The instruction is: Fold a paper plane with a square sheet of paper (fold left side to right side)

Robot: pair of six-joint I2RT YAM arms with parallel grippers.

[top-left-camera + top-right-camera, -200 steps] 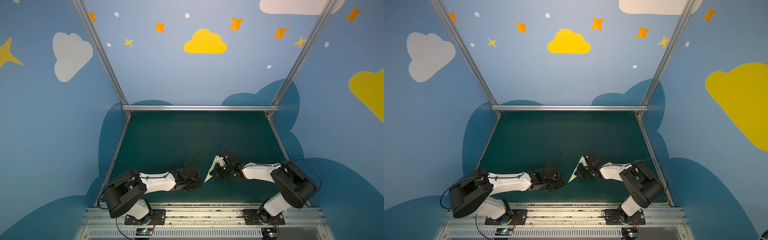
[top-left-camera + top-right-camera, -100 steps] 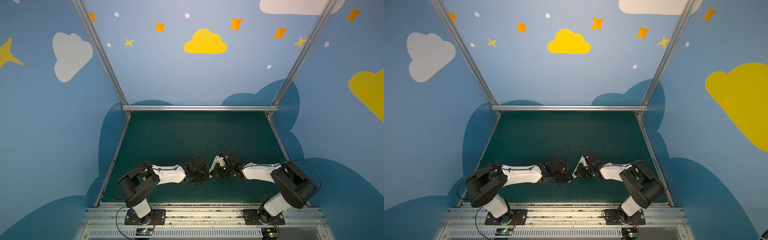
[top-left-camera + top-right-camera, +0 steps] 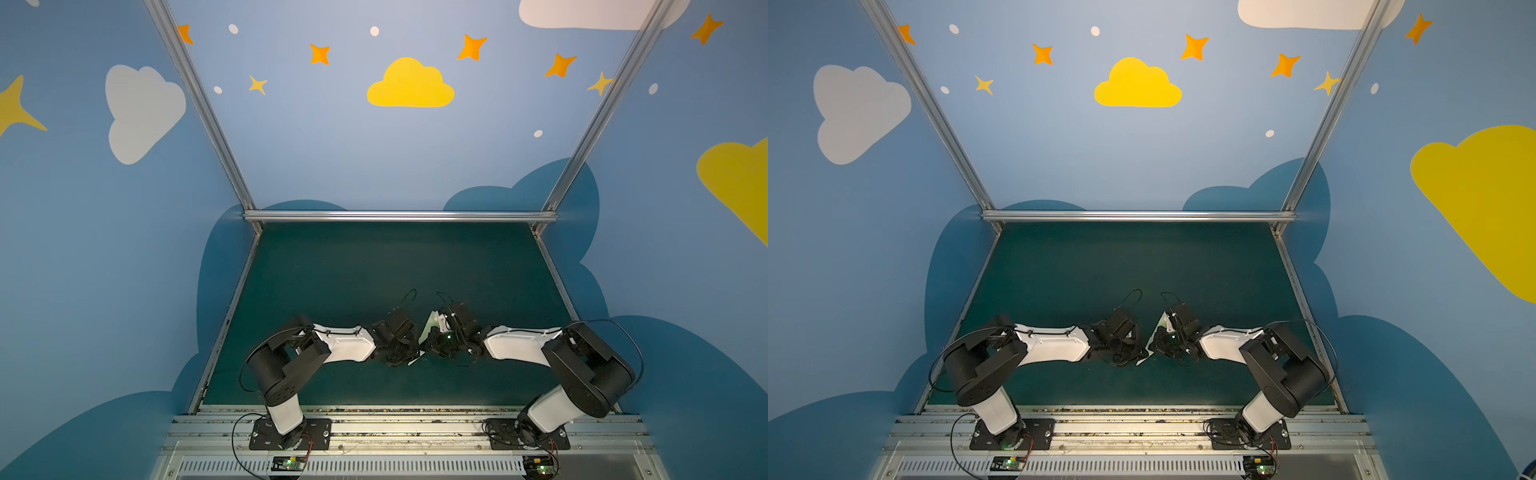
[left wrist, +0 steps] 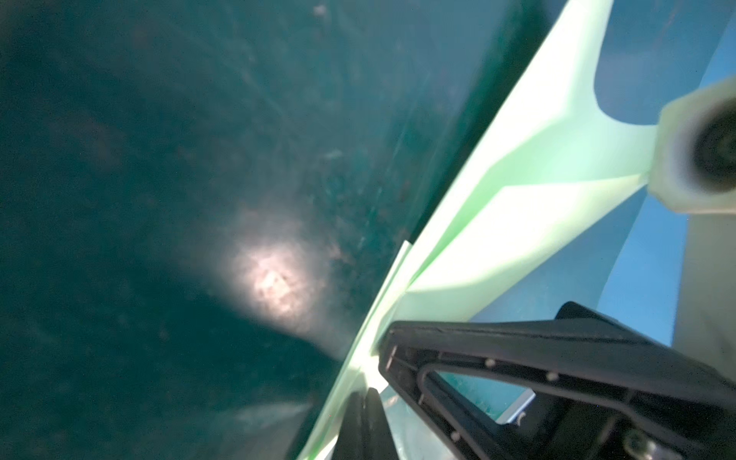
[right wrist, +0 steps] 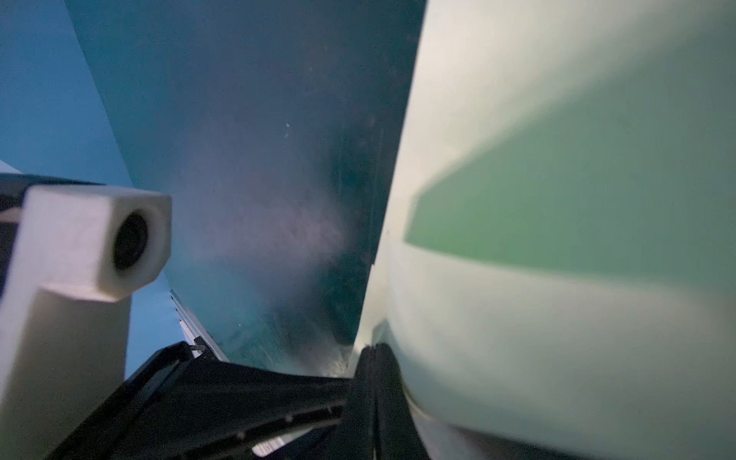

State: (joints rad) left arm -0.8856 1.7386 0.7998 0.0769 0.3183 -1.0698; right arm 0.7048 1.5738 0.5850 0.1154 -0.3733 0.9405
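Looks like a late crease step: left gripper (image 4: 374,374) and right gripper (image 5: 374,352) are both pinched tight on the paper plane (image 3: 434,326), held on edge over the front-middle mat (image 3: 374,270), so next probably means pressing it flat together.

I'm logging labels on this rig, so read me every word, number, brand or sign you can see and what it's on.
No text can be read anywhere.
The pale-green paper is plain, with no print.
The walls carry only painted clouds and stars, no words.
On the circuit boards below the front rail, any print is too small to read.
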